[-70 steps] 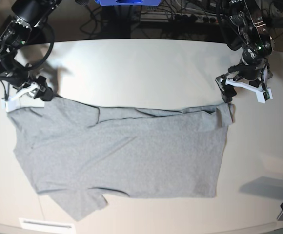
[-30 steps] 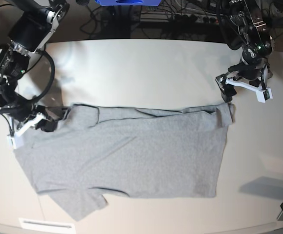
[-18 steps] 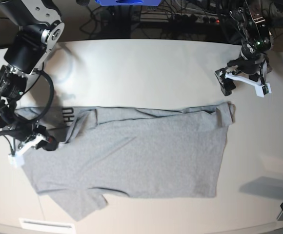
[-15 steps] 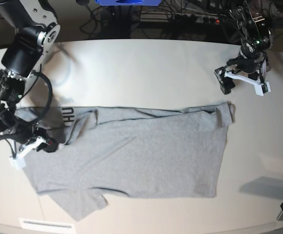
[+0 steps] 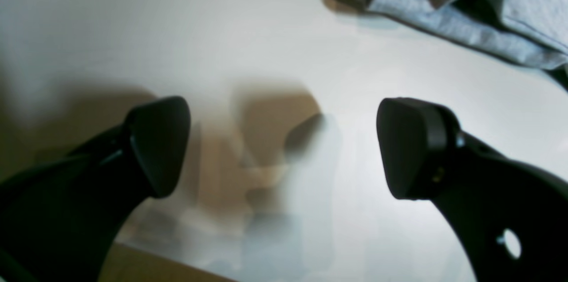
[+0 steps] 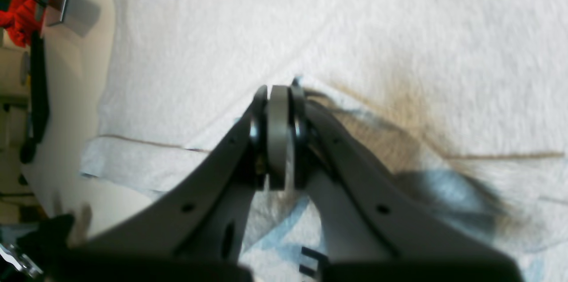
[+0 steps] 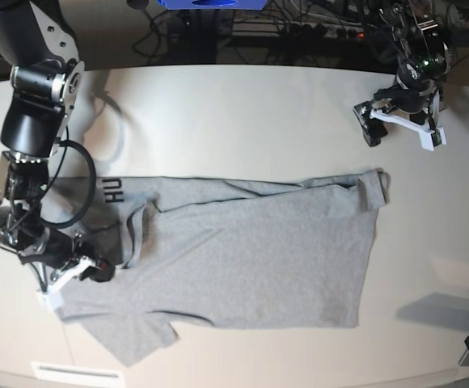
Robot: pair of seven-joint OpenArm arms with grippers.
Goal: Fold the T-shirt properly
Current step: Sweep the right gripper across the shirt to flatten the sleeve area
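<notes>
Big heather-grey cotton T-shirt lies spread across the middle of the pale desk, plain side up, one sleeve poking out at the near-left corner. Change since a sec ago: right hand, pinched tight on the shirt's left edge, has dragged that edge down from the far-left corner toward the near side. Fabric is peeling over itself there, folded strip standing up just beside the hand. Means the first side fold is under way, I'd say, not laid flat yet. Wrist view confirms it: jaws pressed together on a thin bit of cloth, grey fabric all round underneath.

Left hand is spread wide, holding nothing. It's lifted off and backed away from the shirt's far-right corner, which sits crumpled just below it; its wrist cam shows bare desk betw the pads, shirt hem off to the upper right.

Writing: peel-back exposes black block caps above the right hand, reads approx "HU", rest hidden. No brand label visible.
</notes>
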